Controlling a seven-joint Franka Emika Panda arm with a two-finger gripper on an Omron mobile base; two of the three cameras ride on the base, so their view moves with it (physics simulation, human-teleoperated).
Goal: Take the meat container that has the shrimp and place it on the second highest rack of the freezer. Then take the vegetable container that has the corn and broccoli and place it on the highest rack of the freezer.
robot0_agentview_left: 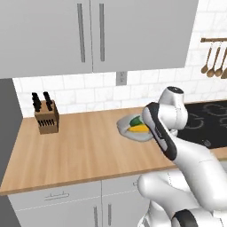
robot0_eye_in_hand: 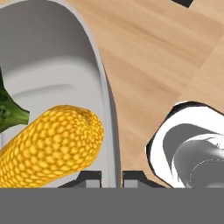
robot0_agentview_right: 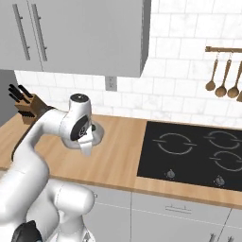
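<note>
The vegetable container [robot0_eye_in_hand: 43, 52], a rounded light grey dish [robot0_agentview_left: 141, 138], sits on the wooden counter beside the cooktop. In it lie the yellow corn [robot0_eye_in_hand: 48, 148] [robot0_agentview_left: 140, 128] and the dark green broccoli [robot0_eye_in_hand: 8, 111] [robot0_agentview_left: 135, 119]. My gripper [robot0_eye_in_hand: 112, 177] straddles the dish's right rim, one finger inside next to the corn and one outside, both pressed against the wall. From the right base view the hand [robot0_agentview_right: 88, 149] points down onto the dish [robot0_agentview_right: 98, 134]. In the left base view my arm hides the gripper. The meat container with the shrimp is out of view.
A knife block [robot0_agentview_left: 46, 117] [robot0_agentview_right: 26, 106] stands at the back left of the counter [robot0_agentview_left: 80, 150]. The black cooktop [robot0_agentview_right: 194, 153] lies to the right of the dish. Wooden spoons [robot0_agentview_right: 222, 75] hang above it. Upper cabinets [robot0_agentview_left: 88, 31] overhang the counter. A dark grey panel [robot0_agentview_left: 6, 133] borders the left edge.
</note>
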